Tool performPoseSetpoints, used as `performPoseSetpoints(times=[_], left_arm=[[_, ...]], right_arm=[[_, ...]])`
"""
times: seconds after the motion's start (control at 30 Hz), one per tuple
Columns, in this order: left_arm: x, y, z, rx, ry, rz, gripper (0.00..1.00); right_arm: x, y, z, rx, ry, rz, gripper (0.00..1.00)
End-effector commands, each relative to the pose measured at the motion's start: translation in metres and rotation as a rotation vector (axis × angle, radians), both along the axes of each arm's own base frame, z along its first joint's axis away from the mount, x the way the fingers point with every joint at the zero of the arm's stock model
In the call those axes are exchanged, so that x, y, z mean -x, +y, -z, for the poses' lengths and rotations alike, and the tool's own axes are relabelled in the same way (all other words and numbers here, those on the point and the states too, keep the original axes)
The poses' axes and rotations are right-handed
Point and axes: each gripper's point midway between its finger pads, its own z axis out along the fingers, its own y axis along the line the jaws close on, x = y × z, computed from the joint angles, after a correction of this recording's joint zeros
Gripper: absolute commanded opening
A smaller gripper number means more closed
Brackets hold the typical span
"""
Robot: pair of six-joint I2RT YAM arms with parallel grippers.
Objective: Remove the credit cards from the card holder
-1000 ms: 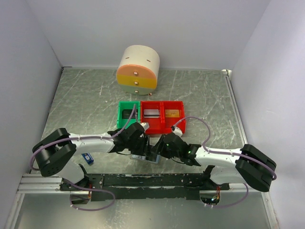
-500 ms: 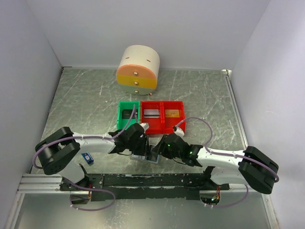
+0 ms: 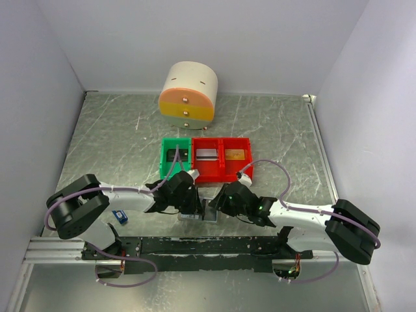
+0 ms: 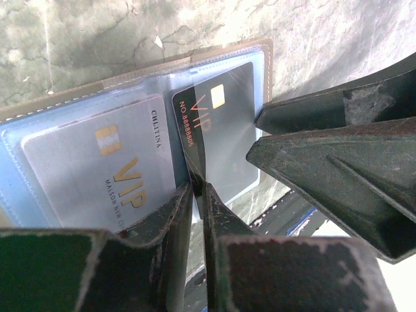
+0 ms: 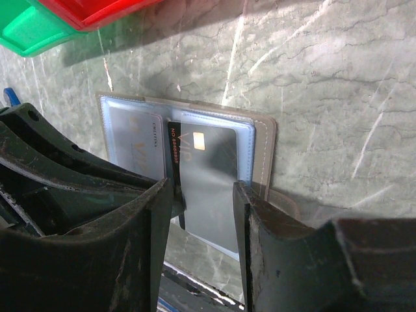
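Note:
The grey-brown card holder [image 3: 203,212] lies open on the table between the two grippers. In the left wrist view its clear blue pockets [image 4: 39,149] hold a silver credit card [image 4: 107,169] and a black credit card [image 4: 227,123]. My left gripper [image 4: 198,192] is shut on the black card's left edge beside the fold. My right gripper [image 5: 201,188] is open. Its fingers [image 5: 246,208] stand on either side of the black card [image 5: 211,169], and the right one rests on the holder's outer edge [image 5: 265,153].
A green bin [image 3: 173,156] and a red two-part bin [image 3: 221,157], with cards in them, stand just behind the grippers. A round drawer unit [image 3: 188,94] stands at the back. A small blue stick [image 3: 118,214] lies at the front left, by the black rail [image 3: 208,246].
My left gripper's jaws have closed from wide apart onto the black card's edge. Both wrists have shifted slightly, and the right jaws keep their width.

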Motion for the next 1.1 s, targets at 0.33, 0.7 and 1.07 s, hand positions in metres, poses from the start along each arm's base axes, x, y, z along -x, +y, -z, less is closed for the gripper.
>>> performPoseSetpoints(times=[0.33, 0.7, 1.07], left_arm=[[-0.005, -0.011, -0.028, 0.055, -0.044, 0.014, 0.07], [-0.005, -0.005, -0.028, 0.032, -0.049, 0.001, 0.07], [-0.007, -0.007, -0.032, 0.038, -0.06, 0.007, 0.07]], right_arm=[[0.009, -0.011, 0.014, 0.088, 0.022, -0.053, 0.44], [-0.001, 0.014, -0.026, 0.032, -0.064, -0.144, 0.46], [0.001, -0.006, 0.0, 0.132, 0.028, -0.041, 0.46]])
